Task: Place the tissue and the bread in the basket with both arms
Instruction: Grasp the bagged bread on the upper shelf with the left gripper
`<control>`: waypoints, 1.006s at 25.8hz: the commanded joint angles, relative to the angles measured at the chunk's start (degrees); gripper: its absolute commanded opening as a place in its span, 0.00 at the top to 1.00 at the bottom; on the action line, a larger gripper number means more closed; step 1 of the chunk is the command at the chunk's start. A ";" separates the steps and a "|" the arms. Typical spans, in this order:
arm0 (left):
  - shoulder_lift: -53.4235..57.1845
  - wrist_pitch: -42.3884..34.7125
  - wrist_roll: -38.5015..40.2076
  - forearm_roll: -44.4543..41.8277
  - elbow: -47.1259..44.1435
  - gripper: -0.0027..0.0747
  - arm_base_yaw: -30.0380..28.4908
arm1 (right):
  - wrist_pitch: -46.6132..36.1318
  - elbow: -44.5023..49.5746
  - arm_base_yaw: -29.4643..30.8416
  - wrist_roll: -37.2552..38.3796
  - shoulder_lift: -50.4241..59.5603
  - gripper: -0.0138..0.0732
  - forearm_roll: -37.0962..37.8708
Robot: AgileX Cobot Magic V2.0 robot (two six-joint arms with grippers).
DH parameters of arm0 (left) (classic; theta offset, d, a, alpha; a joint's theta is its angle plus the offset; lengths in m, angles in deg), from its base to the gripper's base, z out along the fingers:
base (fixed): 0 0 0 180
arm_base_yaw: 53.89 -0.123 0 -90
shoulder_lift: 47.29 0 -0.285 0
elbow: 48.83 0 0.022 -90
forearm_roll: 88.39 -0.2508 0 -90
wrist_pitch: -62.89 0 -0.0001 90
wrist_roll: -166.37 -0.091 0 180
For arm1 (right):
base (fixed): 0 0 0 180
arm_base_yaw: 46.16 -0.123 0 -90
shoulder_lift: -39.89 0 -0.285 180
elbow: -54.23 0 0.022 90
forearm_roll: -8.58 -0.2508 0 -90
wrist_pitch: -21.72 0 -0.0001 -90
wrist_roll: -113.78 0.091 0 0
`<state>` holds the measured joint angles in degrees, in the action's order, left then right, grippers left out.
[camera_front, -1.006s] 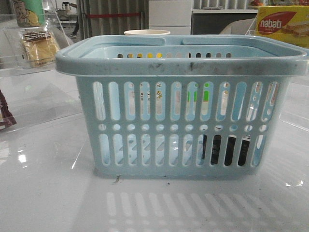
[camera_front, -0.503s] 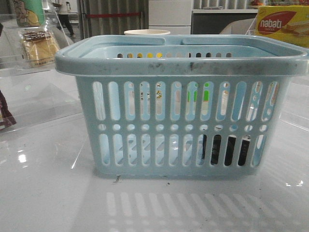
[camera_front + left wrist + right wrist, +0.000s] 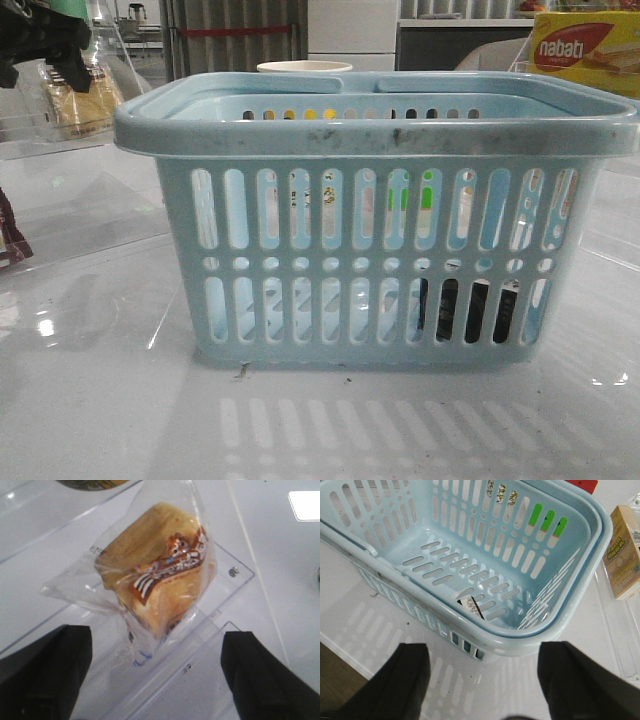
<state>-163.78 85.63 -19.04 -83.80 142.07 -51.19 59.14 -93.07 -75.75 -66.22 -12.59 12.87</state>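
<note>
Tissue [image 3: 465,310]: one dark pack, low in basket [image 3: 375,125] at its right near corner, mostly hidden behind slots; long axis not readable. Bread [image 3: 155,580]: one bag, far left on a clear shelf [image 3: 235,587], partly hidden in front view by left gripper [image 3: 156,672]. Left gripper spread wide above bread, not touching. Right gripper [image 3: 482,677] spread, empty, short of the basket's near rim.

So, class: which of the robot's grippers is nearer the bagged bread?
Left. The left gripper hangs open right over the bread, not touching it. The right gripper is open by the basket, away from the bread.
</note>
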 commanded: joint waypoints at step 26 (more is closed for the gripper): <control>-1.63 -5.79 1.15 8.87 7.54 0.85 -1.42 | -3.84 -1.53 0.11 -0.43 0.26 0.20 0.34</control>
<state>-171.25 79.74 -18.43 -75.48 147.60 -52.47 59.14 -93.07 -75.75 -66.22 -12.59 12.87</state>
